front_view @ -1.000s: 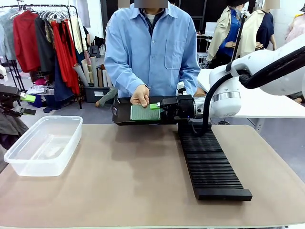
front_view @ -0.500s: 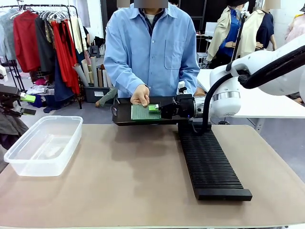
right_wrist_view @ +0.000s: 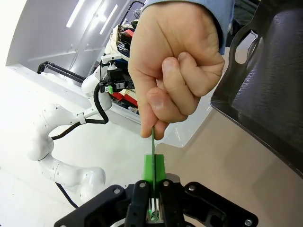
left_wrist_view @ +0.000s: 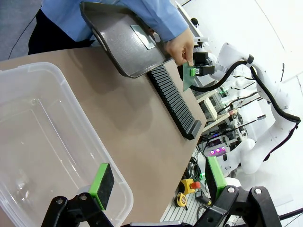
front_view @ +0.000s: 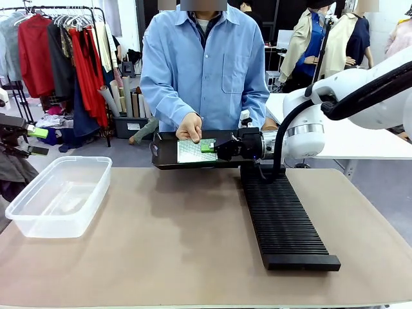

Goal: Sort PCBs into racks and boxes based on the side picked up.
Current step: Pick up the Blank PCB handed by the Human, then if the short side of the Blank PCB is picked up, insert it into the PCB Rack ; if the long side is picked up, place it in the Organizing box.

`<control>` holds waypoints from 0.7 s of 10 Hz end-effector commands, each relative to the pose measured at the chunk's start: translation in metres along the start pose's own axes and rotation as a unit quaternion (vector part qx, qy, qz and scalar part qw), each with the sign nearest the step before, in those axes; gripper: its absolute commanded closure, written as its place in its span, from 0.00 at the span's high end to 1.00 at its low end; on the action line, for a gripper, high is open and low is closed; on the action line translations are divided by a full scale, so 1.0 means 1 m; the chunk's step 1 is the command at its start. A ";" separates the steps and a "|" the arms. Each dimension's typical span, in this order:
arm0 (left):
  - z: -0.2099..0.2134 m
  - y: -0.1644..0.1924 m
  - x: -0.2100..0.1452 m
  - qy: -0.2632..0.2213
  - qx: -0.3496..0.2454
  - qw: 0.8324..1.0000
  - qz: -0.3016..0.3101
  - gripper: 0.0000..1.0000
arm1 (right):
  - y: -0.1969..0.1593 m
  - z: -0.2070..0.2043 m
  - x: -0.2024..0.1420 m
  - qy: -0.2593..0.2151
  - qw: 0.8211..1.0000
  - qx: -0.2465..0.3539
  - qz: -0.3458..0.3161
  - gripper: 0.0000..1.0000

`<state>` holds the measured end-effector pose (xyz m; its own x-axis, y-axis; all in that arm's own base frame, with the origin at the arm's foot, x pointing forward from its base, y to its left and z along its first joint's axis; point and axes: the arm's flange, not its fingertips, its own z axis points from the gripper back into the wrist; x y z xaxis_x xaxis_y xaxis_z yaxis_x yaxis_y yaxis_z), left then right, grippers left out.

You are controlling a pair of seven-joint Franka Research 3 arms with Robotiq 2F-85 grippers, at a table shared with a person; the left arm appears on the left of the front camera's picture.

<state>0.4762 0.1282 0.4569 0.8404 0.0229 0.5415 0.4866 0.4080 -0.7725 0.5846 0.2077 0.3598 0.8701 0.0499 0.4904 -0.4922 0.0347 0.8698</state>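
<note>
Right wrist view: the fingers of the right gripper (right_wrist_view: 154, 165) are clamped on one edge of the thin green rectangular circuit board (right_wrist_view: 153, 139), which the person's hand (right_wrist_view: 175, 66) pinches from the other, above the counter (front_view: 193, 225). Pulling before that hand releases could twist the board loose. Left gripper (left_wrist_view: 158, 177): fingers apart.

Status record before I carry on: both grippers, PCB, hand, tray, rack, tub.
right gripper: shut on PCB
PCB: upright on edge, top also pinched by person's hand, by tray
left gripper: open, holding nothing, near tub
rack: flat on table, right of centre
</note>
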 end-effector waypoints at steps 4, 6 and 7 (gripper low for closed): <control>0.000 -0.001 0.000 -0.001 0.000 1.000 0.000 1.00 | 0.000 0.000 0.000 0.000 1.000 0.000 0.000 0.00; 0.000 -0.001 0.000 -0.001 0.000 1.000 0.000 1.00 | 0.000 0.000 0.000 0.000 1.000 0.000 0.000 0.00; 0.000 -0.001 0.000 -0.001 0.000 1.000 0.000 1.00 | 0.000 0.000 0.000 0.000 1.000 0.000 0.000 0.00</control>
<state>0.4762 0.1282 0.4569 0.8404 0.0229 0.5415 0.4866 0.4080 -0.7725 0.5844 0.2070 0.3588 0.8720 0.0553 0.4863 -0.4886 0.0390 0.8716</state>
